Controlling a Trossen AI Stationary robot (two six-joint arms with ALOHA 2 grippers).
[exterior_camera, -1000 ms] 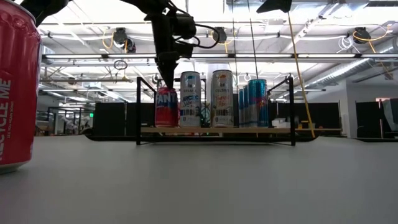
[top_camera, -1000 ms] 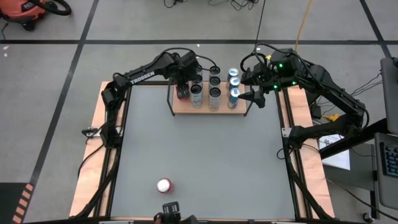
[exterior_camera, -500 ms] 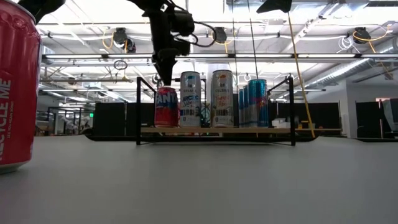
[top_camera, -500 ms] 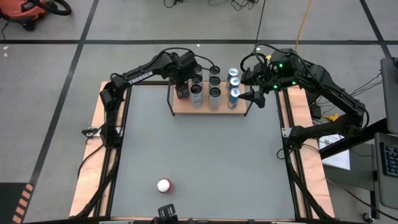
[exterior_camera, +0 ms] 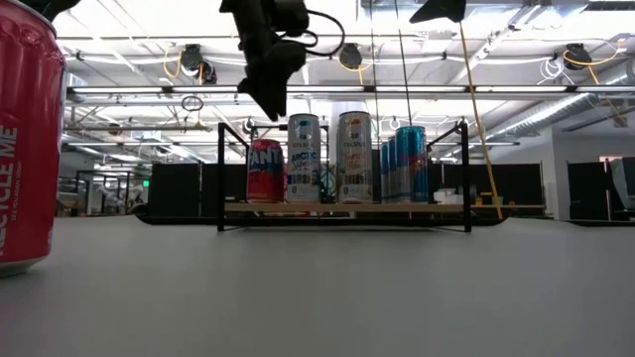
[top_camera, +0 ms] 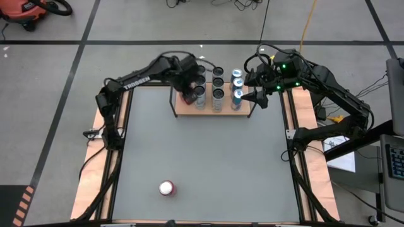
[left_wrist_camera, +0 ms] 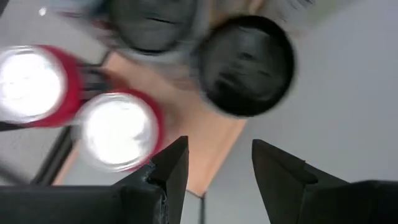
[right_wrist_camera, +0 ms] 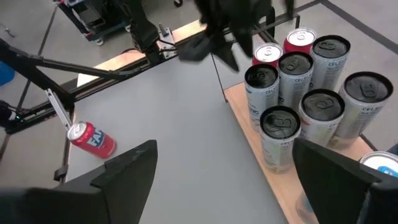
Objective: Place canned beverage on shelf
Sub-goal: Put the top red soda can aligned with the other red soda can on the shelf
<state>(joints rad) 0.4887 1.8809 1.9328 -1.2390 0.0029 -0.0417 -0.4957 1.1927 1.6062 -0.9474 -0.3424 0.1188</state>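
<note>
- Left tool (exterior_camera: 270,99) hangs above the shelf (exterior_camera: 347,208), fingers parted, holding nothing.
- Red can (exterior_camera: 265,171) stands on the shelf's end beside taller cans.
- Right tool (top_camera: 250,96) waits wide open by the shelf's other end.

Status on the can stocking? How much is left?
Done: the red Fanta can stands on the shelf beside the other cans. In hand: nothing; the left gripper hangs open and empty above it, and the right gripper waits open at the shelf's other end. Left: one red can alone on the table's near side, not yet picked.
</note>
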